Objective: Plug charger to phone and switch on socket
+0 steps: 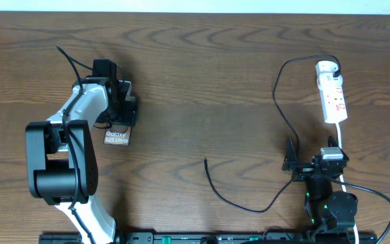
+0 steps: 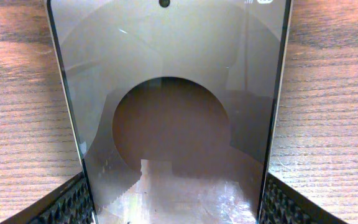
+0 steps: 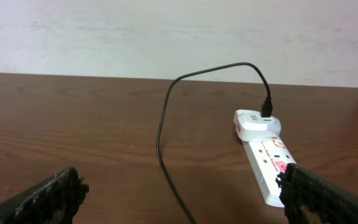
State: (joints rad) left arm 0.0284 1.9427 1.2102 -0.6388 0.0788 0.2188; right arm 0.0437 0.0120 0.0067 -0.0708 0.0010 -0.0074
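Currently: left pincer [image 2: 174, 186] pinching the one flat bronze-tan phone [image 2: 173, 93] across its width, one ribbed black pad [image 2: 67, 205] on each long edge. Phone lies on the brown wooden table [image 1: 195, 81], left side, with white "Galaxy S25 Ultra" lettering poking out from under the pincer. Right pincer [image 3: 180, 180] spread wide, nothing between its two fingers, raised above the table's right side. One long thin black charger cable [image 3: 161, 124] passes just beside the right pincer. Its free plug tip [image 1: 206, 161] sits on bare wood mid-table, well apart from the phone. Other end goes into one white adapter [image 3: 253, 123], seated at the far end of the one white elongated power strip [image 3: 266, 168] with red marks. Strip sits beyond the right pincer, untouched.
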